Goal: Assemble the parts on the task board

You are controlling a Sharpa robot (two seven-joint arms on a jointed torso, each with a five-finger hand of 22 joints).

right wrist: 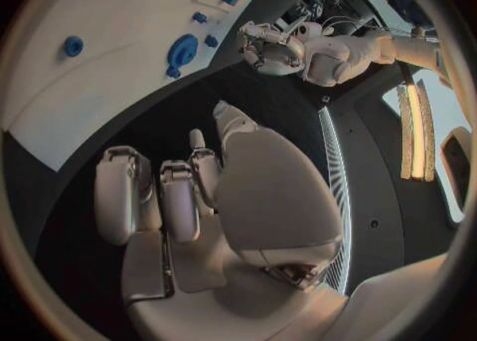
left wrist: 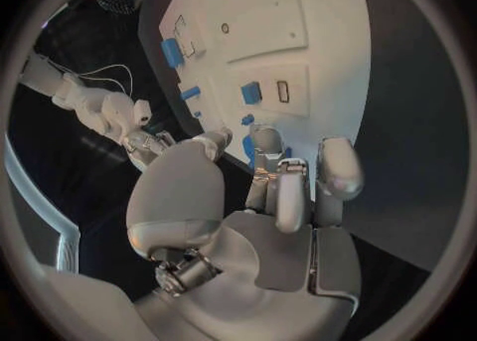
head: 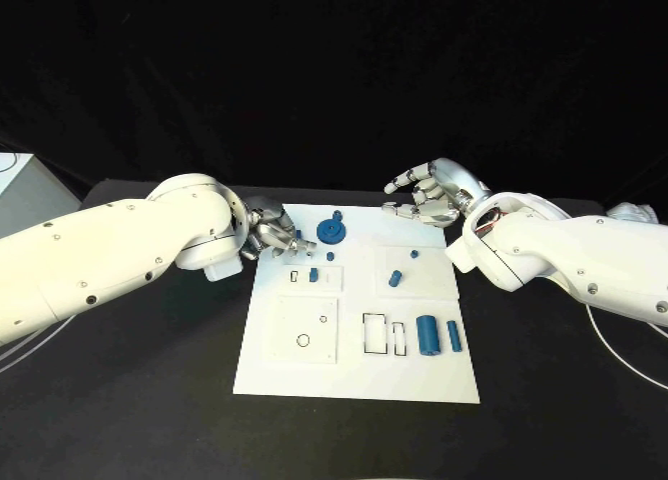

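Two hands: both hover near the far edge of the task board (head: 360, 385), one at each far corner, neither holding anything.
Left hand (head: 271, 235): at the board's far left corner, reaching in over the board; fingers loosely curled and a little apart, with nothing between them. In the left wrist view the left hand (left wrist: 263, 198) has its fingertips (left wrist: 338, 168) close to the board's edge, near the blue disc.
Right hand (head: 432, 196): just beyond the board's far right corner, raised off the table; fingers slightly apart and bent, gripping nothing. In the right wrist view the right hand (right wrist: 199, 198) is over bare table, apart from the board.
Task board: white plate lying flat in the middle of the table, long sides running away from the robot.
Blue disc (head: 331, 232): largest round part, near the far edge of the board, left of centre, just beside the left hand; whether a finger touches it I cannot tell.
Small blue pieces (head: 314, 273): a few in the board's middle band, one by a small rectangular slot, another (head: 396, 278) towards the right side.
Blue cylinders (head: 428, 336): two upright-lying parts side by side near the board's right edge, in its nearer half; the thinner one (head: 454, 335) is closest to the edge.
Outlined slots (head: 375, 333): dark rectangular outlines left of the cylinders.
White box (head: 17, 195): at the table's far left corner, well apart from the board.
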